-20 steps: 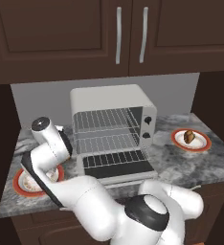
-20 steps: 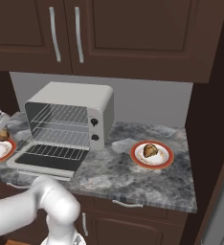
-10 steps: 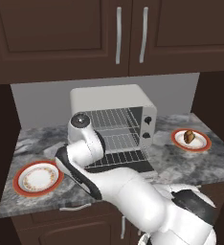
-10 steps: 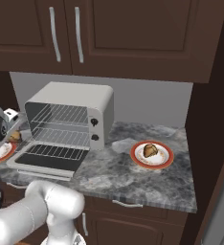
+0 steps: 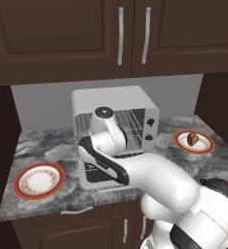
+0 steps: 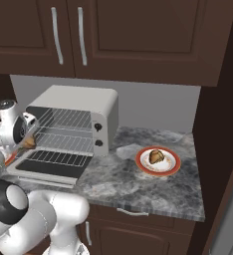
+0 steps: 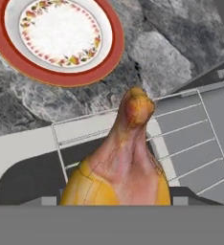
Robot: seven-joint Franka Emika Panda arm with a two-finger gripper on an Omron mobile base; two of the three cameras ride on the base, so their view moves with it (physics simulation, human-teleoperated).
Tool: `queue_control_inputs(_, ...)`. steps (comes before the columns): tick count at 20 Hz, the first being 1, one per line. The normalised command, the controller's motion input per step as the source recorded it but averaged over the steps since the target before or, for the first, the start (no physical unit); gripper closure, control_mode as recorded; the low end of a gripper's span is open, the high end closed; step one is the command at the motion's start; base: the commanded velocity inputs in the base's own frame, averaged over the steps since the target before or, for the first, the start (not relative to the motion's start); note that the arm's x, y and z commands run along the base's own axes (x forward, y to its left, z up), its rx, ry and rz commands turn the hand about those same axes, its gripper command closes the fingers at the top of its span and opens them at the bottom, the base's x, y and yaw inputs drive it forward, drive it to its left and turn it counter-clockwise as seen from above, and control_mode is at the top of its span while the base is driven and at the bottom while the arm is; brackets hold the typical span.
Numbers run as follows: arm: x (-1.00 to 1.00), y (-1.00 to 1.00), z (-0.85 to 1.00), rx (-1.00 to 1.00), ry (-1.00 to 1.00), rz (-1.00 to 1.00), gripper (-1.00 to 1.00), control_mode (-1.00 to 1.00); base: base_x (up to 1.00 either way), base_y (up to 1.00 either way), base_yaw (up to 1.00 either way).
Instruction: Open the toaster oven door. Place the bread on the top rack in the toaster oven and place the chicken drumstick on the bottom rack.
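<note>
- At the oven mouth, we see our gripper pinching the drumstick, just above the open door.
- On the table, the bread sits on its plate, right of the oven.
- Left of the oven lies an empty plate.

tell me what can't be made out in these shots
- Fingers: in the hand view the chicken drumstick covers them, so the grip itself is hidden.
- Toaster oven cavity: in the left base view the arm blocks most of the racks.
- Food on the right plate: too small to identify with certainty.
</note>
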Motion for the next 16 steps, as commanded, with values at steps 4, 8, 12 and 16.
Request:
queue_control_inputs(4,0.04,-0.49,-0.02,0.00,0.01,0.12,1.00,-1.00,0.00,0.00,0.00)
queue_control_inputs(8,0.19,-0.31,-0.04,0.00,0.00,0.11,1.00,-1.00,0.00,0.00,0.00)
queue_control_inputs(12,0.12,-0.23,-0.17,0.00,0.00,0.09,1.00,-1.00,0.00,0.00,0.00)
queue_control_inputs(16,0.13,-0.20,-0.20,0.00,0.00,0.04,1.00,-1.00,0.00,0.00,0.00)
